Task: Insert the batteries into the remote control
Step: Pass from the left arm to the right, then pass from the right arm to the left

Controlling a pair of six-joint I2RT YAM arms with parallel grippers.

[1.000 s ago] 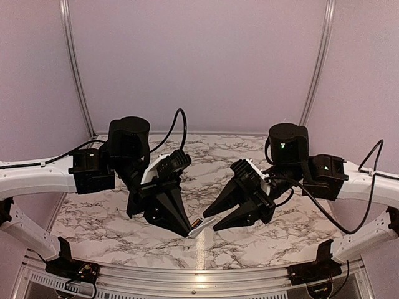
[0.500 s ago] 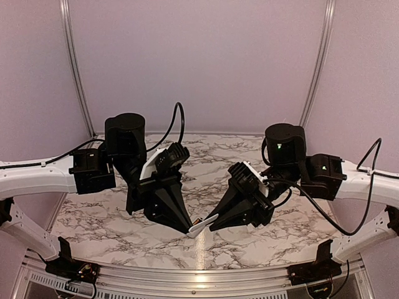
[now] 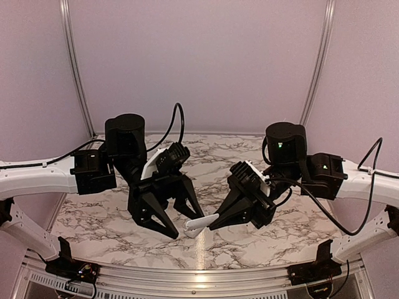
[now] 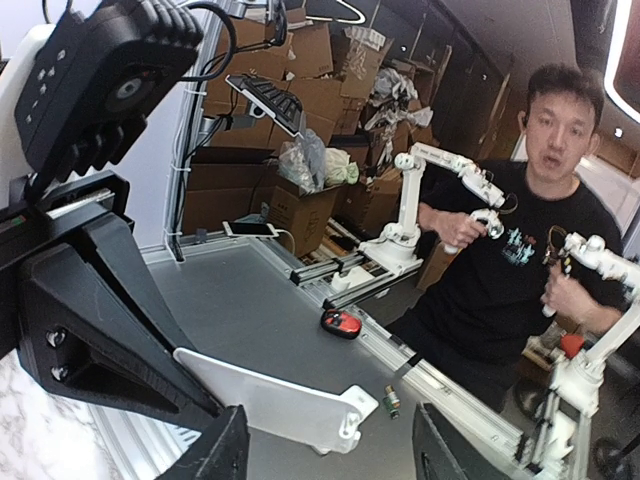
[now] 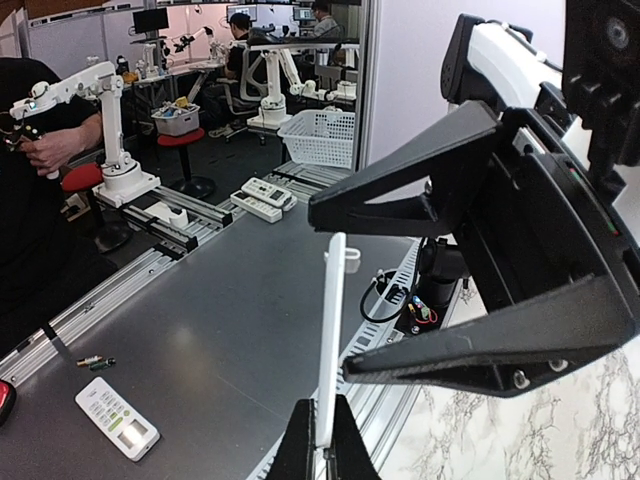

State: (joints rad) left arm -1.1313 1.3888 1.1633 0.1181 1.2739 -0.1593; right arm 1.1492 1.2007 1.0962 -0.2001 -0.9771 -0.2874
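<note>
**A:** Our right hand (image 5: 322, 447) is clamped on one short end of the remote control (image 5: 330, 330), and the rest sticks out unsupported. The right wrist camera sees it edge-on. Our left hand (image 4: 332, 440) is spread wide with nothing in it. Its fingers sit either side of the remote's free end, not touching as far as we can tell.

**B:** Same read here. We only get a plain face from the left wrist, no buttons, so we can't say whether any batteries are seated. Neither hand carries one.

**A:** It all hangs above the marbled bench (image 3: 206, 156), near the front rail (image 3: 199, 273).

**B:** That's what bugs us. With a grip on one end only, any push from the left hand levers the remote, so it could twist or slide out. This near the edge, it or a loose cell might go over the rail onto the grey surface (image 5: 200, 320), where another handset (image 5: 117, 418) and some small cylinders (image 5: 93, 362) lie. The hands are also close enough to bump.
</note>
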